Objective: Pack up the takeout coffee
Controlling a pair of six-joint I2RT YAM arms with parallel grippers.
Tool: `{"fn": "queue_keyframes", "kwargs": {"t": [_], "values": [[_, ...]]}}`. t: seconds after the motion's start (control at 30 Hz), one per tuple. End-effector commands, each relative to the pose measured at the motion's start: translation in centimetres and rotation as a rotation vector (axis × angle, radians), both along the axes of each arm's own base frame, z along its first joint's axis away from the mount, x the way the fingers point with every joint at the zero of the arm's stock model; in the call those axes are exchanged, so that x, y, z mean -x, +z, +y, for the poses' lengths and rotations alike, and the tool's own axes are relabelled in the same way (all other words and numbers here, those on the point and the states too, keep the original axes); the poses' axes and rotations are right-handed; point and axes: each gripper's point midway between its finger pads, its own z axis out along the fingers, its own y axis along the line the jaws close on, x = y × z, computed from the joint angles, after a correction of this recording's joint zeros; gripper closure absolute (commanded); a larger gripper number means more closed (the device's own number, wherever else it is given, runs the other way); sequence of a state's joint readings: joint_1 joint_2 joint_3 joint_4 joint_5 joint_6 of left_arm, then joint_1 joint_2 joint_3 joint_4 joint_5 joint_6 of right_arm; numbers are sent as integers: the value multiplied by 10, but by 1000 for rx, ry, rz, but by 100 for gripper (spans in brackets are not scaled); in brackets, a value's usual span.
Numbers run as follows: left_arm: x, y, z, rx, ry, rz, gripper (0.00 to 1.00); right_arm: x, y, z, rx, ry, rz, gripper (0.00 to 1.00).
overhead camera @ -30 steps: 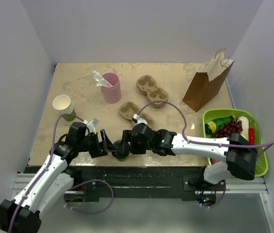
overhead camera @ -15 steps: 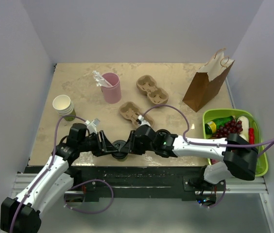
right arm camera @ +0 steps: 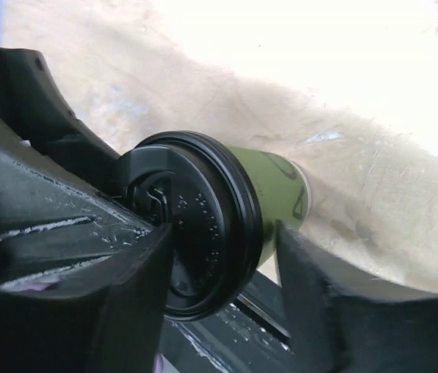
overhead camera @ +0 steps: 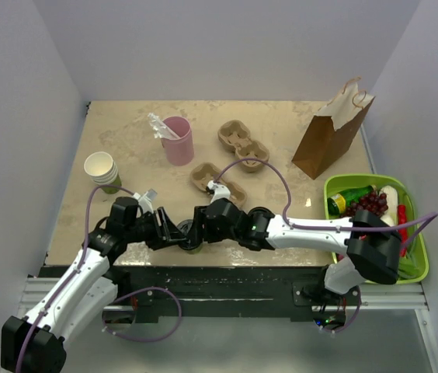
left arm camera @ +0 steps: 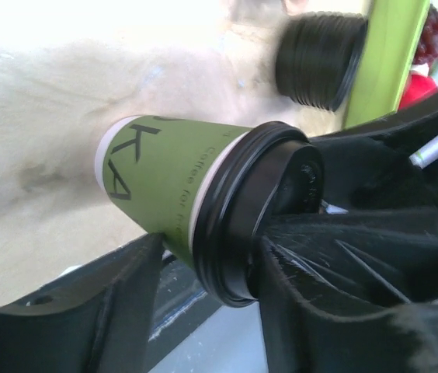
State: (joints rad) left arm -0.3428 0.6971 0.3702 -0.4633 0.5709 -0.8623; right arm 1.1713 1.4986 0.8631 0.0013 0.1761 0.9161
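Two grippers meet at the takeout coffee point(overhead camera: 190, 238), which stands lid up close to the table's point(overhead camera: 126, 124) near edge, in front of the nearer cardboard cup carrier point(overhead camera: 217, 180). The left gripper point(left arm camera: 207, 249) is partly open at the lid: one finger lies against the olive-green side, the other against the black lid's rim. The right gripper point(right arm camera: 225, 233) reaches in from the opposite side with its fingers straddling the lid; whether they press on it I cannot tell. Farther back stand a pink tumbler point(overhead camera: 179, 141), a second cup carrier point(overhead camera: 243, 144) and a brown paper bag point(overhead camera: 331, 132). A stack of lidless paper cups point(overhead camera: 102, 171) sits to the left, and a green basket point(overhead camera: 421, 264) of groceries is at the right edge.
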Motion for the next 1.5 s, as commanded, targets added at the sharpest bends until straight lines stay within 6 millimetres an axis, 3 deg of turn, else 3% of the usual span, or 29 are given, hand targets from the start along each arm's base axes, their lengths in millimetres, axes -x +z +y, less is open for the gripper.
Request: {"fn": "queue_keyframes", "kwargs": {"t": [0.0, 0.13, 0.23, 0.33, 0.47, 0.6, 0.73, 0.9, 0.97, 1.03, 1.07, 1.2, 1.33, 1.47], "values": [[14, -17, 12, -104, -16, 67, 43, -4, -33, -45, 359, -47, 20, 34], [4, 5, 12, -117, -18, 17, 32, -1, 12, -27, 246, -24, 20, 30], [-6, 18, 15, -145, -1, -19, 19, -2, 30, -22, 205, -26, 19, 28], [-15, 29, 17, -170, 14, -44, 12, 1, 40, -21, 172, -26, 27, 27], [-28, 44, 15, -169, 26, -84, 12, 5, 44, -22, 138, -27, 47, 27], [-34, 46, 9, -154, 7, -93, 18, 11, 53, -14, 50, -13, 63, 30], [-34, 37, 10, -175, -4, -73, 31, 14, 39, -15, 68, -13, 96, 34], [-27, 18, 11, -181, -13, -33, 32, 7, 15, -19, 89, -52, 137, 37], [-22, 9, 11, -174, -21, -10, 37, 8, 0, -22, 88, -55, 169, 45], [-19, 4, 12, -175, -15, 3, 47, 6, -9, -23, 60, -62, 196, 54], [-17, -2, 14, -183, -11, 16, 51, 6, -12, -24, 53, -68, 205, 63], [-10, -15, 20, -207, 15, 52, 74, 0, -17, -33, 51, -87, 203, 71], [0, -19, 22, -203, 17, 76, 75, -13, -11, -39, 25, -73, 168, 73], [4, -3, 19, -162, 22, 44, 55, -37, 1, -38, 42, -25, 99, 72]]}}
